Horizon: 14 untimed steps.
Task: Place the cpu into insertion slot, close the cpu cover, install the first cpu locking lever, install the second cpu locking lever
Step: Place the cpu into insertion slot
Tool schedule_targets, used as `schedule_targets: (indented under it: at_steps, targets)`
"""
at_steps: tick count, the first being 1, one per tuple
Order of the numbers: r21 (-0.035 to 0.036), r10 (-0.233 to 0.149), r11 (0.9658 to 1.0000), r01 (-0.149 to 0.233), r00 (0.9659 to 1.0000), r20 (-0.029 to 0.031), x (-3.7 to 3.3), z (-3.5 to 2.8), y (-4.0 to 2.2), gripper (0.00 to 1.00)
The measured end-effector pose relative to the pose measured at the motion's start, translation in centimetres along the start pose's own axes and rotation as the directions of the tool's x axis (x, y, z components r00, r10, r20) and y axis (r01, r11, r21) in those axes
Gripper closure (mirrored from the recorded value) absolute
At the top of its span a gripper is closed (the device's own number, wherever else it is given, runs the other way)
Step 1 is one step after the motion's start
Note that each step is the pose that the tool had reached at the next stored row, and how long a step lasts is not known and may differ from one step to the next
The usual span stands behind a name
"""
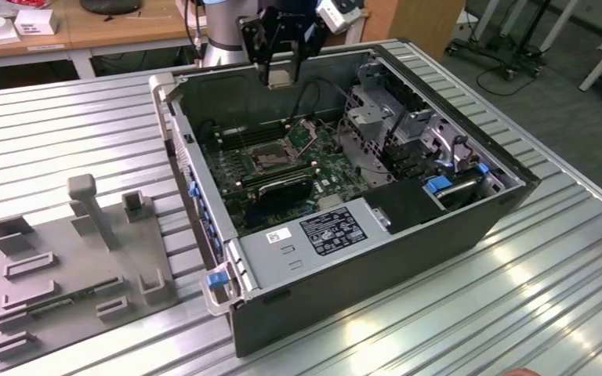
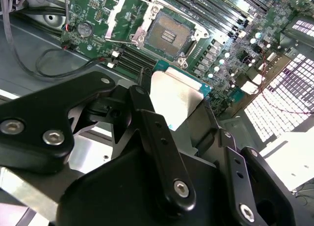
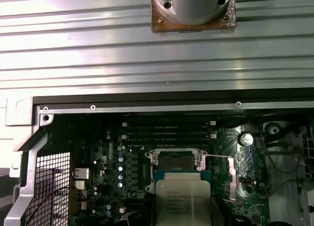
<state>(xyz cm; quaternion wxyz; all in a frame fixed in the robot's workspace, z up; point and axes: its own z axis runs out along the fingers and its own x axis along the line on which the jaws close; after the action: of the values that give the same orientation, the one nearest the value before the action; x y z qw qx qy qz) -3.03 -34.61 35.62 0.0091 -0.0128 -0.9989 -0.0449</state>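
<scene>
My gripper (image 1: 279, 69) hangs above the open computer case (image 1: 489, 211), near its far wall, shut on the cpu (image 1: 278, 76). In the second wrist view the cpu (image 2: 177, 98) is a flat grey square clamped between the black fingers (image 2: 147, 123). Its metal face (image 3: 182, 201) shows in the first wrist view. The insertion slot (image 2: 169, 34) lies bare on the green motherboard (image 2: 223, 54), well below the chip, and also shows from outside (image 1: 270, 157). The cpu cover (image 2: 120, 12) is swung open beside the socket and stands raised in the exterior view (image 1: 303, 135).
Inside the case are memory slots (image 3: 169, 135), a labelled power supply (image 1: 328, 231), a drive cage (image 1: 385, 117) and loose cables (image 2: 49, 64). A grey fixture tray (image 1: 71, 266) sits on the slatted metal table (image 1: 552, 298) at the exterior view's left.
</scene>
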Motion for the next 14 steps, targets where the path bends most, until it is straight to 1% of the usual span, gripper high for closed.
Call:
schedule_targets:
  at_steps: [4,6,14]
  targets:
    - [-0.0001,0.000,1.0000,0.000,1.0000,0.0001,0.02,0.56,-0.05,0.46]
    - [0.0001,0.000,1.0000,0.000,1.0000,0.0000,0.02,0.74,-0.07,0.46]
    - [0.0001,0.000,1.0000,0.000,1.0000,0.0000,0.03,0.82,-0.07,0.46]
